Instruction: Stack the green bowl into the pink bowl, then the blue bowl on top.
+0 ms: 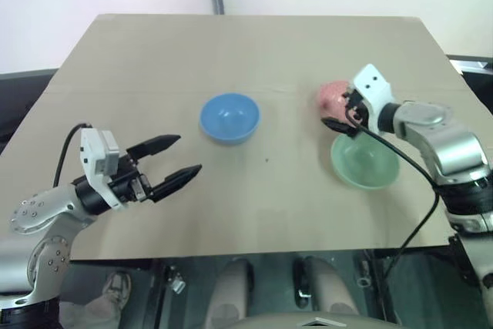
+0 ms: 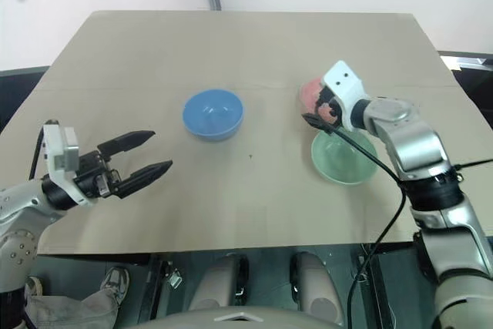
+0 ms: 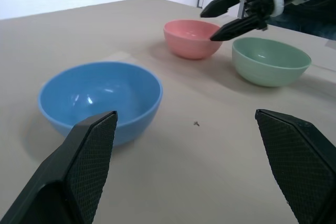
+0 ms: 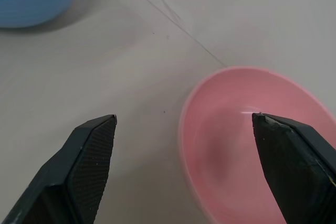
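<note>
I can read no writing, label, brand, number or sign anywhere in front of me. The blue bowl (image 1: 229,118), the pink bowl (image 3: 192,38) and the green bowl (image 3: 271,60) are all smooth and unmarked, and the tan table (image 1: 254,52) they stand on carries no print either. My own black fingers (image 3: 84,166) and the white housings at my wrists show no lettering that I can make out.

The left gripper (image 1: 176,161) hovers level over the worktop's (image 1: 254,213) near left edge, fingers spread wide. The right gripper (image 3: 220,22) tilts downward, fingers spread wide.
</note>
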Tool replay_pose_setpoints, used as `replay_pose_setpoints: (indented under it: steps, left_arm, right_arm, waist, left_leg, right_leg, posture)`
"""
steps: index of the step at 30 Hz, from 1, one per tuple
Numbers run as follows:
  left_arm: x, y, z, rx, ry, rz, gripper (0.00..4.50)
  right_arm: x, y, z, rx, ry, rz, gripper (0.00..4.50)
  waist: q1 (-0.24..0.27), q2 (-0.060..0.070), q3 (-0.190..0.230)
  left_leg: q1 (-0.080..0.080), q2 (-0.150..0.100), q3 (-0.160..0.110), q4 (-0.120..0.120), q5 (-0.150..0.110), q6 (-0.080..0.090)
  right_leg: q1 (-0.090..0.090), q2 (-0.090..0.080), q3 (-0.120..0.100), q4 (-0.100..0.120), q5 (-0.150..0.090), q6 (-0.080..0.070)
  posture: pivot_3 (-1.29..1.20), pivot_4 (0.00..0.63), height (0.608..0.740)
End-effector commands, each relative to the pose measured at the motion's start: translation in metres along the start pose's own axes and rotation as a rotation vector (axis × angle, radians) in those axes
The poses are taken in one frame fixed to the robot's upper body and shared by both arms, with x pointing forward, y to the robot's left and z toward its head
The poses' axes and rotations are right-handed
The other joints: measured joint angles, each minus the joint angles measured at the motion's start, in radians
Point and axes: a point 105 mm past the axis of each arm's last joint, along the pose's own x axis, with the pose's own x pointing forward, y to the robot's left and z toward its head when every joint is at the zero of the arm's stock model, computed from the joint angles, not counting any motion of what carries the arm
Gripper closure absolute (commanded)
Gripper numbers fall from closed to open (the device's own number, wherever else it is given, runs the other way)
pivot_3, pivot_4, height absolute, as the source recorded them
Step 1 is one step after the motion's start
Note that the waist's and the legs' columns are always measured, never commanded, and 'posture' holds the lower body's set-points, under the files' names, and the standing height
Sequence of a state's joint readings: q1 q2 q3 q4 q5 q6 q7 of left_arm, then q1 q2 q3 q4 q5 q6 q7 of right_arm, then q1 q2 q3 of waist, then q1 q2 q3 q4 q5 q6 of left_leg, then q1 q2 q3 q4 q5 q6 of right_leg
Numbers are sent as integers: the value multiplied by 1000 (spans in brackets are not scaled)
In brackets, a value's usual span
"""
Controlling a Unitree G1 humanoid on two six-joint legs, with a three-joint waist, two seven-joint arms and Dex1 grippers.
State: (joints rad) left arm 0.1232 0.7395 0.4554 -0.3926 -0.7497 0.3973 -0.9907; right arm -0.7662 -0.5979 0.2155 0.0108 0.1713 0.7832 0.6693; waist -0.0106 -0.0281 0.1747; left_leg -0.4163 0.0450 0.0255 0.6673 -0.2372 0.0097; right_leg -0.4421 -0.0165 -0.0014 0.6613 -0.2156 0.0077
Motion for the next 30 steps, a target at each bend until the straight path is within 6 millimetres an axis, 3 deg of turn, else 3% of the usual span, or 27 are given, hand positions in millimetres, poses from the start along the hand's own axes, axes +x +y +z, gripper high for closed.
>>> replay_pose_setpoints:
  steps: [1,4,9,13,17,20,22,27,30]
  left_arm:
    - [1,-12,9,38,-28,-8,67]
    - [0,-15,7,31,-30,4,67]
    - [-2,-17,6,23,-31,24,0]
    - [-2,-16,6,22,-35,33,0]
    - [-1,-14,4,20,-37,40,0]
    - [0,-11,3,17,-38,45,0]
    - [1,-10,2,16,-38,46,0]
    - [5,-7,-1,10,-38,33,0]
    - [8,-7,-2,8,-39,21,0]
  right_arm:
    - [13,-10,-3,3,44,-26,0]
    - [21,-14,-8,21,72,-34,0]
    - [28,-20,-18,25,120,-41,2376]
    - [31,-22,-7,-35,79,-46,4368]
    - [23,1,28,-123,-71,58,4453]
    - [5,37,56,-197,-186,216,4453]
    - [-6,59,63,-224,-211,307,4453]
    - [-36,127,51,-372,-181,563,4453]
    - [-33,142,37,-389,-146,593,4453]
  waist:
    - [-1,0,0]
    - [1,0,0]
    - [-3,0,0]
    - [-3,0,0]
    - [-3,1,1]
    - [-3,1,1]
    - [-2,1,1]
    - [4,1,0]
    - [-1,1,0]
  left_leg:
    - [0,0,0,0,0,0]
    - [0,0,0,0,0,1]
    - [1,0,0,0,0,1]
    - [2,0,0,0,0,0]
    - [1,0,0,0,0,1]
    - [1,1,0,0,0,0]
    - [1,2,-1,0,0,0]
    - [1,2,-3,0,0,0]
    - [2,2,-3,2,0,1]
  right_leg:
    - [0,0,0,0,0,0]
    - [0,0,0,0,0,0]
    - [0,1,0,1,0,0]
    - [0,1,0,2,0,0]
    - [0,1,0,2,0,1]
    - [0,1,0,2,0,1]
    - [0,1,-1,1,0,1]
    - [1,-1,-2,1,-2,3]
    - [1,-1,-1,2,-3,1]
  posture:
    - [0,150,740]
    - [0,150,740]
    - [0,150,740]
    - [0,150,740]
    - [0,150,740]
    - [0,150,740]
    - [0,150,740]
    - [0,150,740]
    - [0,150,740]
